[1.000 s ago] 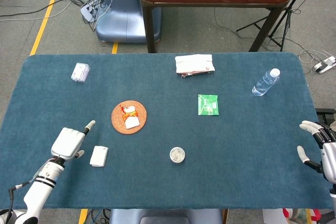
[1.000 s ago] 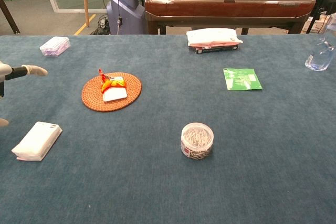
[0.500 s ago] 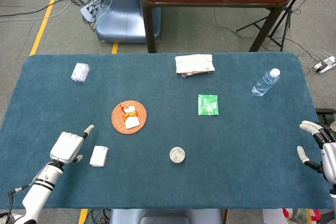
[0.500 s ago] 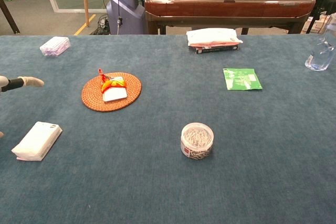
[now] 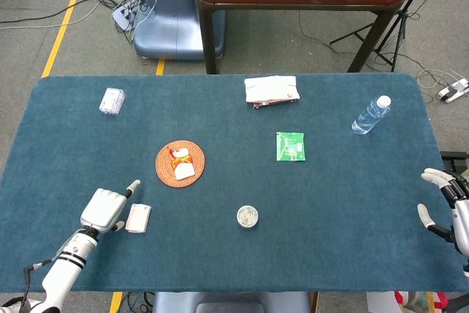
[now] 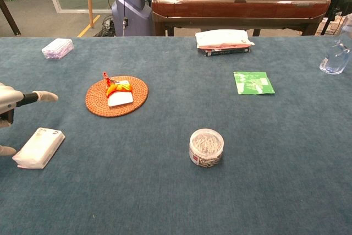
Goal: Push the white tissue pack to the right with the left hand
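step: contact set-up for push | left hand [image 5: 107, 210] at pack's left edge, fingers loosely apart, holding nothing | tissue pack [image 5: 138, 218] flat on cloth, front-left, below woven mat [image 5: 179, 163] | next: sweep rightward, palm low | right hand [image 5: 447, 207] spread, idle

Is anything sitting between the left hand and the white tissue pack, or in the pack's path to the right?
Nothing lies between the left hand and the tissue pack; the hand is right beside its left edge. To the right, bare cloth runs up to the small round tub, which sits roughly in line with the pack, so a long push could reach it.
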